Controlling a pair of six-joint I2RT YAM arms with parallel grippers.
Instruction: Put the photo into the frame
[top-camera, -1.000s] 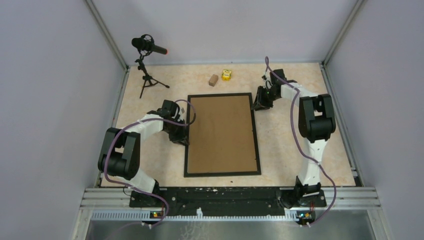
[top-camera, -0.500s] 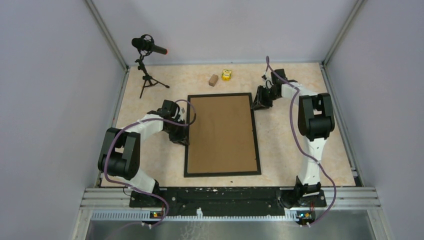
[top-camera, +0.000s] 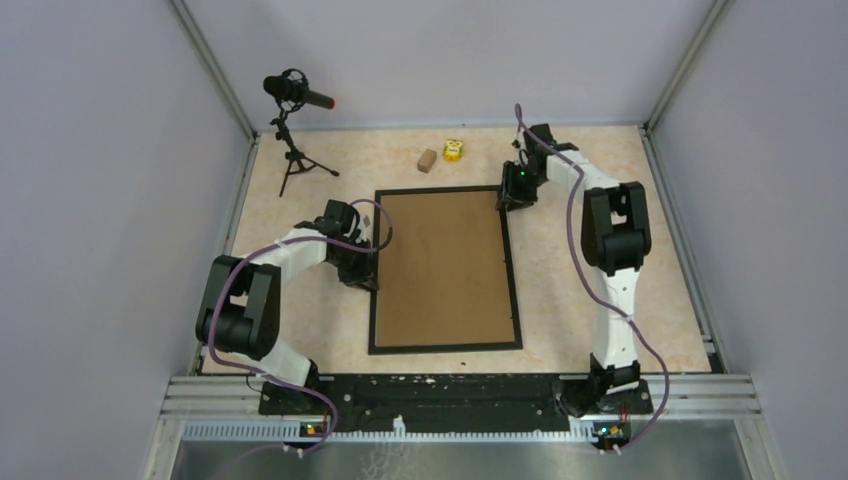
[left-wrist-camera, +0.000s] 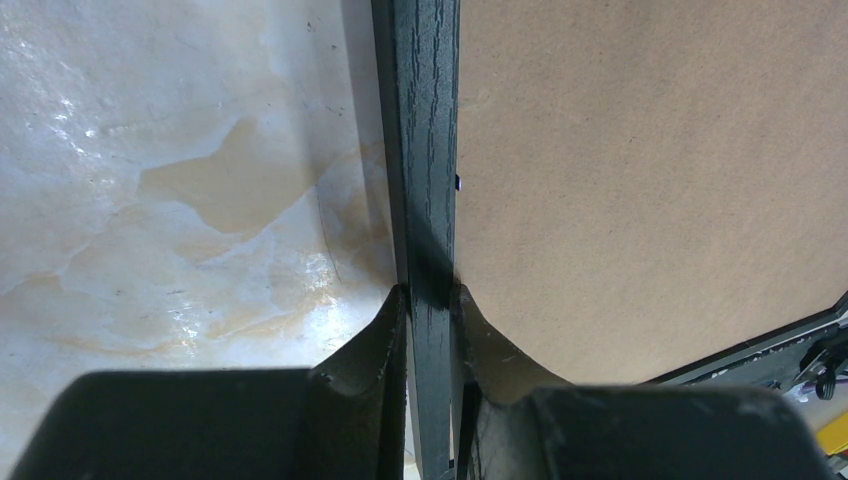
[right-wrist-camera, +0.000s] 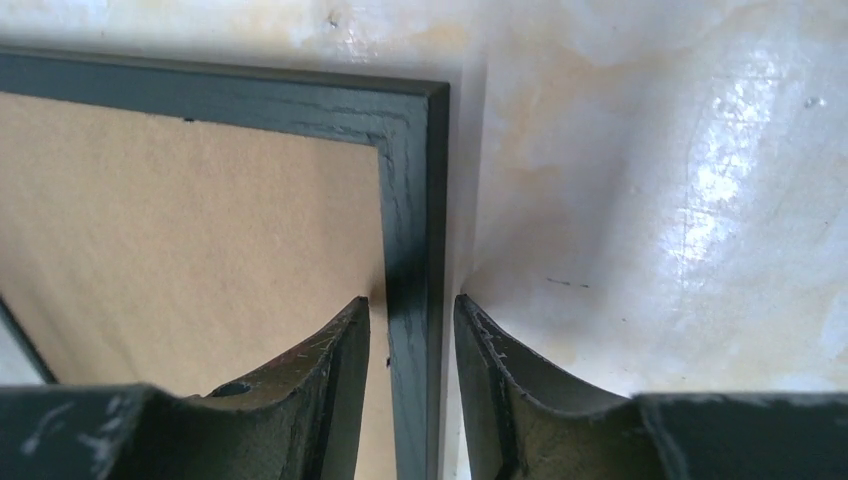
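Observation:
The black frame (top-camera: 445, 347) lies flat on the table with a brown backing board (top-camera: 445, 265) filling it. The photo is hidden from view. My left gripper (top-camera: 368, 262) is at the frame's left rail. In the left wrist view that gripper (left-wrist-camera: 430, 295) is shut on the frame rail (left-wrist-camera: 425, 120), both fingers pressed against it. My right gripper (top-camera: 513, 195) is at the far right corner. In the right wrist view it (right-wrist-camera: 412, 300) stands open astride the right rail (right-wrist-camera: 410, 200), with a small gap on each side.
A microphone on a tripod (top-camera: 293, 95) stands at the far left. A small brown block (top-camera: 427, 159) and a yellow toy (top-camera: 454, 150) lie beyond the frame's far edge. Grey walls close in the table on three sides.
My right arm has swung left onto the frame's far right corner, and its jaws have widened. The left arm and the frame have not moved.

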